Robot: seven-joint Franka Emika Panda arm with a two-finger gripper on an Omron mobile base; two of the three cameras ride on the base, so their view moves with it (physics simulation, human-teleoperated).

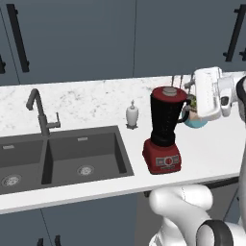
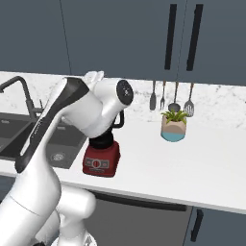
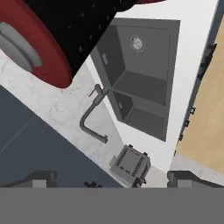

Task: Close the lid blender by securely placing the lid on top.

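**Lid on the jar, claw spread and empty**

Your claw (image 3: pixel 107 179) is wide open, gripping nothing. The lid (image 1: pixel 169 92) sits atop the blender (image 1: pixel 164 130), which stands near the tabletop (image 1: pixel 211 149) front edge, just right of the sink (image 1: pixel 57 158); open surface lies rightward.

Your left base view looks forward and down over the counter (image 1: pixel 96 103), sink (image 1: pixel 62 158) left, blender (image 1: pixel 165 129) right of centre. Your right base view faces the same counter from the other side, sharing that blender (image 2: pixel 101 156). Your hand view sits close beside the lid (image 3: pixel 39 48), rolled, looking across the sink (image 3: pixel 140 78).
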